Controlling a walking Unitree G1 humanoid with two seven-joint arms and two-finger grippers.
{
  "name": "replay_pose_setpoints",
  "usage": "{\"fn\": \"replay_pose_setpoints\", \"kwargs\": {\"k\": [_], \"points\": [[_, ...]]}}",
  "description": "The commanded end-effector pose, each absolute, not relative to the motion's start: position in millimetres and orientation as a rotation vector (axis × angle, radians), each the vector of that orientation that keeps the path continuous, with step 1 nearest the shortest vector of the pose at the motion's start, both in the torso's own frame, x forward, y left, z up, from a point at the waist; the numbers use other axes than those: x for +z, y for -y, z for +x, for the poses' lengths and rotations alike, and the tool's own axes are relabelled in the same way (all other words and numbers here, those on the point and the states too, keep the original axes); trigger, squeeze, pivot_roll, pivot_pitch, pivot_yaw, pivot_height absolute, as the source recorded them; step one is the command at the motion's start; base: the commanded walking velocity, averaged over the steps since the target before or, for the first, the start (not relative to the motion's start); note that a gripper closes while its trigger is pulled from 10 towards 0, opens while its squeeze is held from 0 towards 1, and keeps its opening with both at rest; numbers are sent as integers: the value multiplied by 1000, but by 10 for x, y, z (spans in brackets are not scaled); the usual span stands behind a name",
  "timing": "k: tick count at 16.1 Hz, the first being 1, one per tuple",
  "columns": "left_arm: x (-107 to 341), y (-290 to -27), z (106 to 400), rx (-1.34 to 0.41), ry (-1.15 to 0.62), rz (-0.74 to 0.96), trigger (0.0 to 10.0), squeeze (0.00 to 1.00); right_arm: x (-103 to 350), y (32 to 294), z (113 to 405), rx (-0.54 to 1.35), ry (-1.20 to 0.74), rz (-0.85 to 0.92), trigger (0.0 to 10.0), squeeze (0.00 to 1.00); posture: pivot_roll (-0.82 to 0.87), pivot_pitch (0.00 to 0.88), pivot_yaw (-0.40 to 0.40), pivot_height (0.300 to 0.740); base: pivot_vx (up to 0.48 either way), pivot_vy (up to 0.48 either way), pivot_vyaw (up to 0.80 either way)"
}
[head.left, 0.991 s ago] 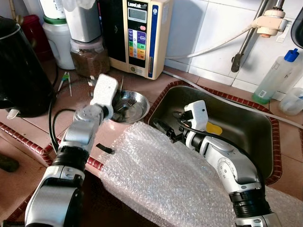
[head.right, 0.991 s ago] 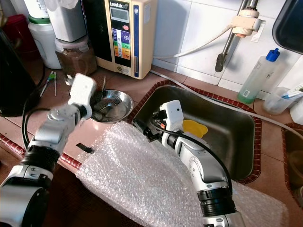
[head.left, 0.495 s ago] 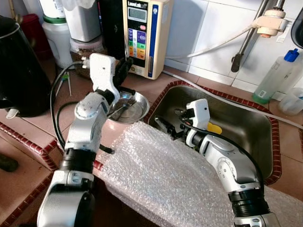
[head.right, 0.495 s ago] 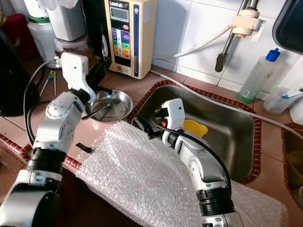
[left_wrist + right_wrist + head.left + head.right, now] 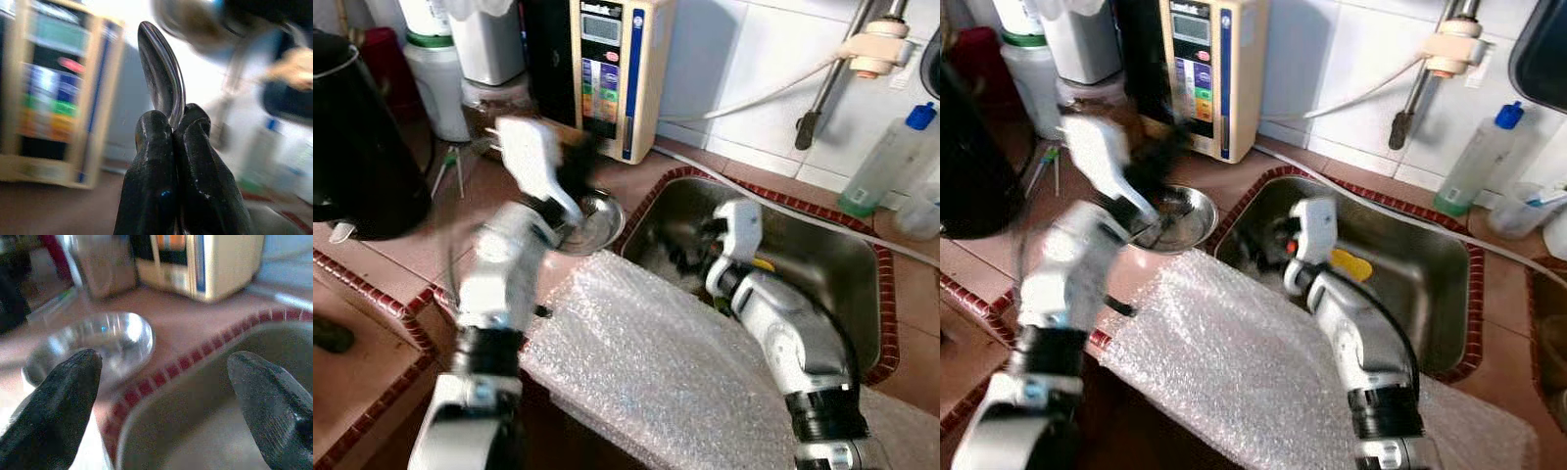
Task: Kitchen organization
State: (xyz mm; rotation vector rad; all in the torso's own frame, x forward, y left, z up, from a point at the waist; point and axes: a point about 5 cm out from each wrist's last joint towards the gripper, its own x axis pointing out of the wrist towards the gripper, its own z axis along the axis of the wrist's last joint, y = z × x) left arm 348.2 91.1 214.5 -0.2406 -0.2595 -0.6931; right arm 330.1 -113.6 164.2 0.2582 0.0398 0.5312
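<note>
My left gripper point(image 5: 173, 120) is shut on a shiny metal utensil point(image 5: 161, 68), a spoon by its look, whose curved end sticks out past the fingertips. In the eye views that gripper point(image 5: 576, 164) is blurred and hangs just above the steel bowl point(image 5: 595, 220) on the counter beside the sink point(image 5: 847, 294). Over the sink's near-left corner my right gripper point(image 5: 683, 257) stands open, its fingers point(image 5: 63, 396) wide apart with nothing between them. The bowl point(image 5: 93, 345) lies beyond them. A sheet of bubble wrap point(image 5: 656, 362) covers the counter's front edge.
A black kettle point(image 5: 357, 137) stands at the far left. A jar point(image 5: 494, 98) and a cream water unit point(image 5: 612, 69) stand against the tiled wall. A yellow object point(image 5: 762, 264) lies in the sink, with a tap pipe point(image 5: 822, 88) and a clear bottle point(image 5: 886, 162) behind.
My left arm has lifted out of the bowl, carrying the utensil up and to the right, and is blurred with motion. My right gripper has shifted slightly inside the sink.
</note>
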Motion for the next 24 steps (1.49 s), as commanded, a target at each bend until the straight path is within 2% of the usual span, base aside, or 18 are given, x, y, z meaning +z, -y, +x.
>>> {"fn": "replay_pose_setpoints", "kwargs": {"k": [1,4,5,8,9,14,17,21,24], "points": [[2145,-819,3442,-745,261,-204,0,0,1805,1228,3356,499,29,314,10000,0,-35,0,-52,740,0,0,0],[1897,-660,3327,-845,195,-144,0,0,1944,1352,3373,533,61,371,10000,0,-42,0,-48,740,0,0,0],[1817,-566,3262,-906,175,-90,0,0,1960,1373,3369,552,59,366,10000,0,-43,0,-48,740,0,0,0],[1673,-495,3228,-920,151,85,0,0,2014,1402,3387,549,69,376,10000,0,-47,0,-44,740,0,0,0],[1560,-474,3252,-885,117,213,0,0,2069,1423,3394,558,73,388,10000,0,-49,0,-40,740,0,0,0],[1662,-696,3519,-592,138,237,0,0,2030,1565,3394,535,38,320,10000,0,-54,0,-34,740,0,0,0],[1674,-817,3627,-451,170,435,0,0,2004,1521,3383,540,-12,327,10000,0,-55,0,-31,740,0,0,0],[1693,-749,3636,-428,215,519,0,0,2059,1373,3413,546,-16,383,10000,0,-51,0,-28,740,0,0,0],[1621,-578,3543,-494,283,621,0,0,2108,1271,3449,560,-31,424,10000,0,-50,0,-29,740,0,0,0]]}}
